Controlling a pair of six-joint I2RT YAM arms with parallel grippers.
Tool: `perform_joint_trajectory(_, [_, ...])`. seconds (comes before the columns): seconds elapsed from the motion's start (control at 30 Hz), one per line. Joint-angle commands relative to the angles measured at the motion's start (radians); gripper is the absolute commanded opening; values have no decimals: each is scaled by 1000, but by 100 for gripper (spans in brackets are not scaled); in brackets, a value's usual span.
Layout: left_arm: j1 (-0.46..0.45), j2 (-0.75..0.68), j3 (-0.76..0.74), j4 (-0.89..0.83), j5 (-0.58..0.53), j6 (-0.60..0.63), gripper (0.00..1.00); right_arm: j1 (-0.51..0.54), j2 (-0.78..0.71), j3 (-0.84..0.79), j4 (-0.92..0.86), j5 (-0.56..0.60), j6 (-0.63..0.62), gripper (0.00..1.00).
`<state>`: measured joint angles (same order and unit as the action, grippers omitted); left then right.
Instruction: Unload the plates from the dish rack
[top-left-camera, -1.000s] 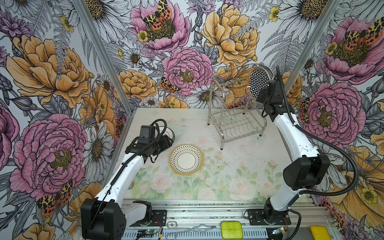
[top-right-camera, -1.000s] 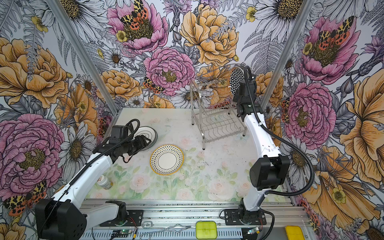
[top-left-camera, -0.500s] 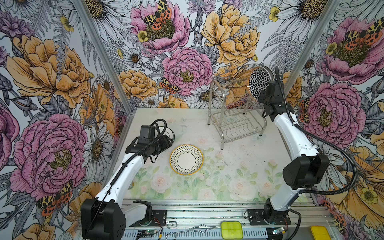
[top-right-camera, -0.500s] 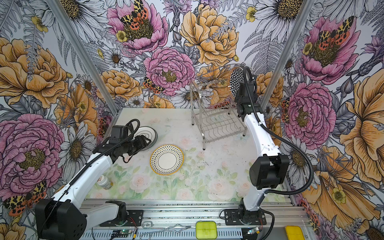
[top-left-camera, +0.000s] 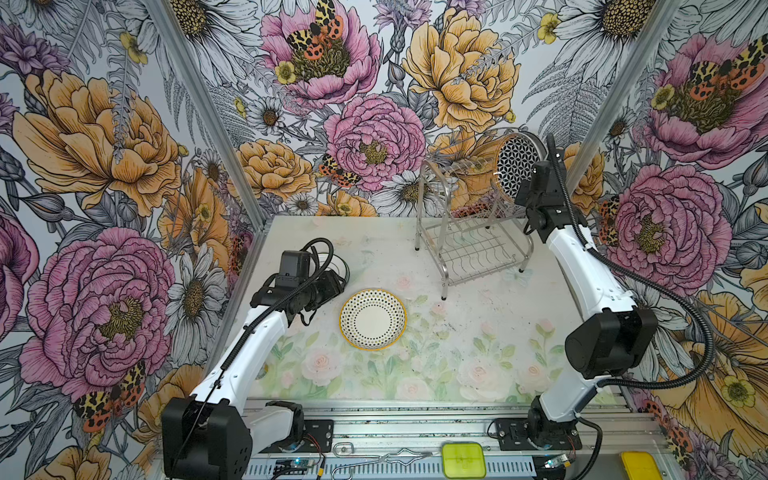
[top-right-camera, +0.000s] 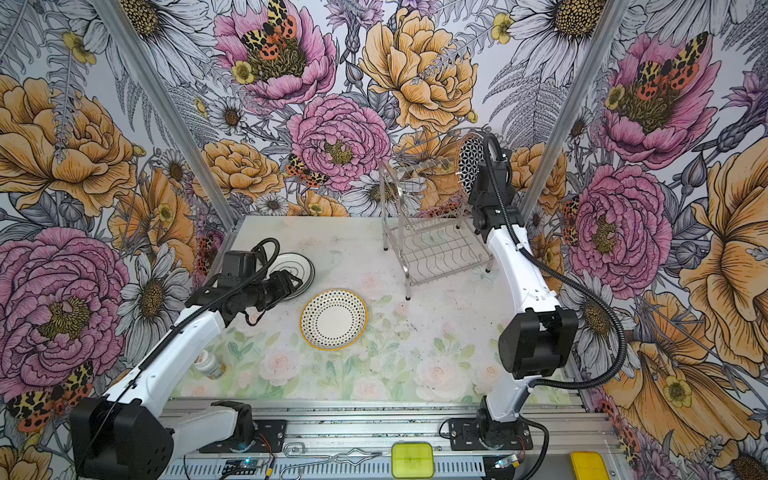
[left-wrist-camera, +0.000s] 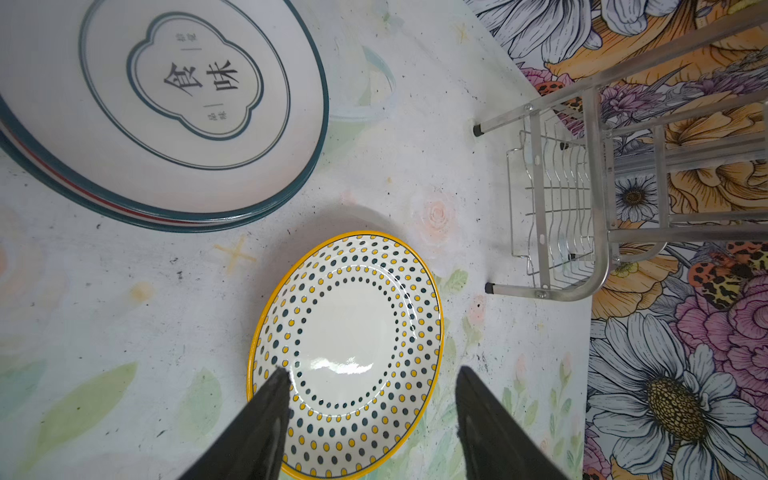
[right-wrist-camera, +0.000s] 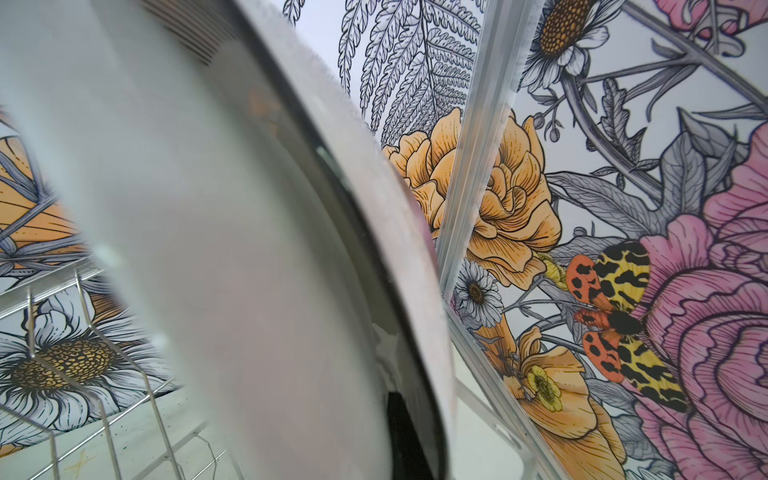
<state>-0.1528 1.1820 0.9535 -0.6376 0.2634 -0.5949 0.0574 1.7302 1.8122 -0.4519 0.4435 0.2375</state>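
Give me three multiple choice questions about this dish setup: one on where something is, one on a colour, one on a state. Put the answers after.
1. Where is the dotted plate?
A) flat on the table, apart from the rack
B) on the rack's lower shelf
C) upright on the rack's top level

2. What colour is the dotted plate's rim?
A) red
B) yellow
C) green

3. How do the left fingers stand?
A) shut on the plate's rim
B) shut on nothing
C) open above the dotted plate

Answers:
1 A: both top views show it lying on the table, clear of the rack's legs.
2 B: the left wrist view shows a yellow edge all round.
3 C: the left wrist view shows a wide gap between them, with the plate below.
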Motion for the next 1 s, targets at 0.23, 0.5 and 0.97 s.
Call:
perform_joint_trajectory(0.23, [0, 9, -1, 31, 22, 17, 64, 5, -67, 51, 143, 49, -12, 0])
perform_joint_trajectory(0.5, [1, 13, 1, 31, 22, 18, 64, 7, -89, 42, 189, 75, -9, 0])
perform_joint_trajectory(0.97, [-9, 16, 8, 30, 19, 16, 63, 5, -136, 25, 226, 85, -11, 0])
